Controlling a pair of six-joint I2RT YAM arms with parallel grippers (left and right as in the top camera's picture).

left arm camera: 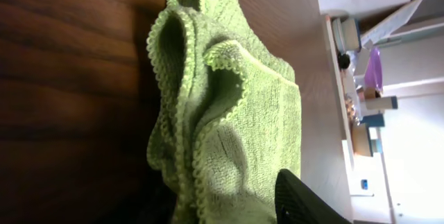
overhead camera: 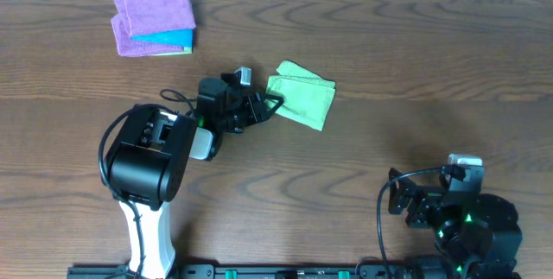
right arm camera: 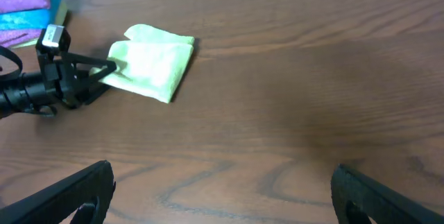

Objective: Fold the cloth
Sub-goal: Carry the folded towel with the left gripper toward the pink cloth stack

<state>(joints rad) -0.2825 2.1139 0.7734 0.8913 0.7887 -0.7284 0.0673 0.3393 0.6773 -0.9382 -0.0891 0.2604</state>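
Note:
A folded green cloth [overhead camera: 302, 98] lies on the wooden table just right of centre. It also shows in the right wrist view [right arm camera: 152, 61]. It fills the left wrist view [left arm camera: 236, 113], where several scalloped layers bunch up. My left gripper [overhead camera: 272, 106] is at the cloth's left edge with its fingers closing on those layers; it shows in the left wrist view [left arm camera: 229, 210] and the right wrist view [right arm camera: 104, 68]. My right gripper [overhead camera: 410, 203] is open and empty over bare table at the front right, far from the cloth; its view shows both fingers wide apart [right arm camera: 222, 196].
A stack of folded purple and blue cloths [overhead camera: 155, 18] lies at the back left, also in the right wrist view [right arm camera: 21, 2]. The left arm's black body [overhead camera: 151, 154] stands at the front left. Bare wood lies between the green cloth and the right arm.

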